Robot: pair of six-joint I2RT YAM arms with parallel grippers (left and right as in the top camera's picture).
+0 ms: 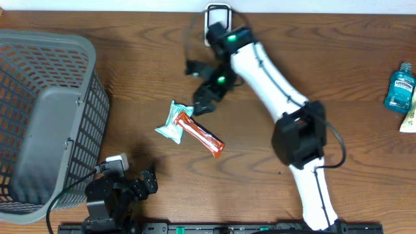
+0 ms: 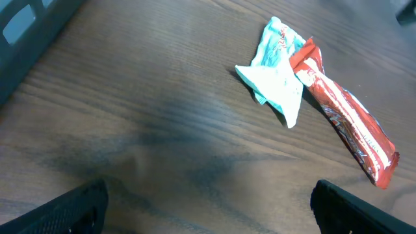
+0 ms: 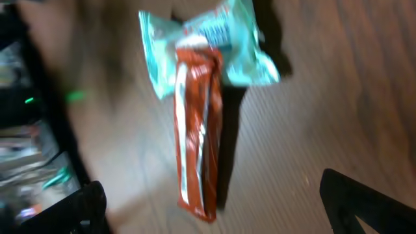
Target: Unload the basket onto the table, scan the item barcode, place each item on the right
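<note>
An orange-red snack bar wrapper (image 1: 203, 134) lies on the wooden table, its upper end resting on a teal packet (image 1: 171, 122). My right gripper (image 1: 201, 100) hovers open just beyond their far end. In the right wrist view the bar (image 3: 198, 130) runs lengthwise towards the gap between the spread fingers (image 3: 364, 205), touched by neither, with the teal packet (image 3: 214, 45) past it. My left gripper (image 1: 148, 179) stands open near the front edge, nothing between its fingers (image 2: 65, 211). It looks towards the bar (image 2: 344, 117) and the packet (image 2: 276, 71). No barcode is readable.
A grey plastic basket (image 1: 45, 123) fills the left side. A blue mouthwash bottle (image 1: 399, 87) and a pale item (image 1: 409, 120) stand at the right edge. A white rectangular object (image 1: 219, 14) sits at the table's back edge, behind the right arm.
</note>
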